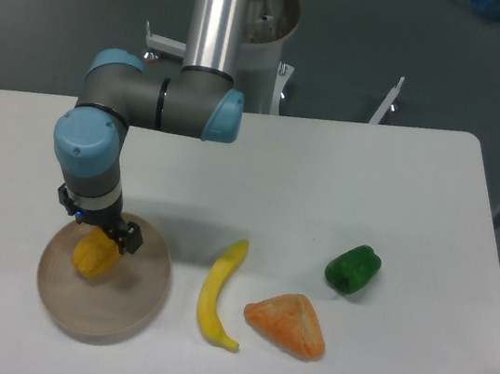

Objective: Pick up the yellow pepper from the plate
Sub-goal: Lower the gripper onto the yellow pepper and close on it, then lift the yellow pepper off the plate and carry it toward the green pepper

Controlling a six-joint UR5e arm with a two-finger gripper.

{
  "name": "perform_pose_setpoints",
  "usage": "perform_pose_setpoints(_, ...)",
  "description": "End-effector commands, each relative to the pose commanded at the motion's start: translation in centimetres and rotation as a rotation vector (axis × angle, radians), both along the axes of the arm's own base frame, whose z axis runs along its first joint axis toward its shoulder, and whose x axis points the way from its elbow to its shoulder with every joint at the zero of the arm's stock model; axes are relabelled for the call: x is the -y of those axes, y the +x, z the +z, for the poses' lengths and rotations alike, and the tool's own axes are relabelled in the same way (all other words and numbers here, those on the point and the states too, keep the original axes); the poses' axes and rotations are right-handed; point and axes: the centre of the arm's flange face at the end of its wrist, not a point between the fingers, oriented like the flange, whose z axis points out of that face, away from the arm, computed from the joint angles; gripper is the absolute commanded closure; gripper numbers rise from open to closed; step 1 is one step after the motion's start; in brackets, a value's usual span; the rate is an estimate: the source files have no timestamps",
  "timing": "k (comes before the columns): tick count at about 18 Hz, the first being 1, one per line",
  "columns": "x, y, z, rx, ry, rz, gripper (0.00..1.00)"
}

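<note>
The yellow pepper [93,259] lies in the left half of the tan plate [135,297] at the table's front left. My gripper [95,236] hangs straight down over the pepper, its black body covering the pepper's top. The fingers are visible to either side of the pepper, spread wide apart. Whether they touch the pepper cannot be made out.
A long yellow banana [216,293] lies just right of the plate. An orange triangular lump [288,325] sits beside it, and a green pepper [352,269] lies farther right. The arm's upright column [219,13] rises behind the plate.
</note>
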Motion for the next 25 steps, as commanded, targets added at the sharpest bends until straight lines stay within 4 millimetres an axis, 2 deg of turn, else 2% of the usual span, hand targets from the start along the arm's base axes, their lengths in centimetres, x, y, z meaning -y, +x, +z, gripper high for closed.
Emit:
perform_pose_setpoints(4,-0.3,-0.1,-0.1,-0.012,0.018,0.000,0.00)
perform_pose_setpoints(5,-0.4,-0.2,0.0,-0.013,0.025,0.000,0.04)
perform_pose_setpoints(7,-0.4,-0.1,-0.1,-0.012,0.027,-0.003,0.32)
perform_pose_setpoints(8,-0.4,-0.1,-0.1,-0.012,0.028,-0.006,0.42)
perform_pose_setpoints(9,-0.4,-0.1,-0.1,-0.013,0.028,-0.013,0.50)
perform_pose_setpoints(11,-0.3,-0.1,0.3,-0.014,0.031,-0.023,0.60)
perform_pose_setpoints(12,-0.3,-0.1,0.3,-0.014,0.031,-0.023,0.64)
perform_pose_setpoints(15,-0.4,-0.1,0.5,-0.015,0.037,-0.024,0.64)
perform_pose_setpoints(18,-0.7,-0.9,1.9,-0.024,0.063,-0.051,0.64)
perform_pose_setpoints(20,-0.7,-2.9,2.5,-0.031,0.071,-0.079,0.64)
perform_pose_setpoints(22,-0.1,-5.6,4.5,-0.043,0.099,-0.067,0.64)
perform_pose_setpoints(25,1.3,-11.7,7.1,-0.064,0.126,-0.049,0.64)
